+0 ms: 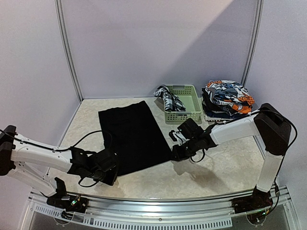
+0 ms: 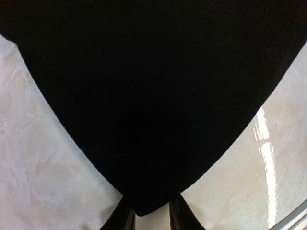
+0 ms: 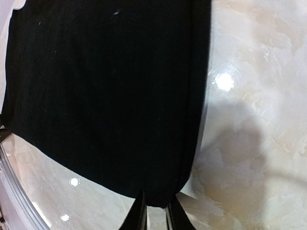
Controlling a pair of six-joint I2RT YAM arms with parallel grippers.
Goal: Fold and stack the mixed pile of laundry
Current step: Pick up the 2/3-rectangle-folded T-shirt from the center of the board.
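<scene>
The left hand [image 2: 152, 218] sits low on the desk [image 1: 216, 167], its fingers [image 2: 122, 218] drawn narrow and pinched on a near corner of the black cloth [image 2: 153, 96], the tip tucked right between them. Ahead of that hand the cloth fans out wide and flat on the desk.

Over to the right hand [image 3: 156, 215]: narrow too, clamped on the cloth's other near corner. The hem bunches a little at the fingertips, and the dark sheet runs away in front and to the hand's left. The cloth's near edge runs from one hand to the other.

Further out beyond the right hand stands the pale green basket [image 1: 192, 117], with the checked shirt [image 1: 168, 98] draped over its wall on the cloth's side. Off to that hand's right, past the basket, the orange-blue-white printed pieces [image 1: 228, 96] sit stacked on the desk.
</scene>
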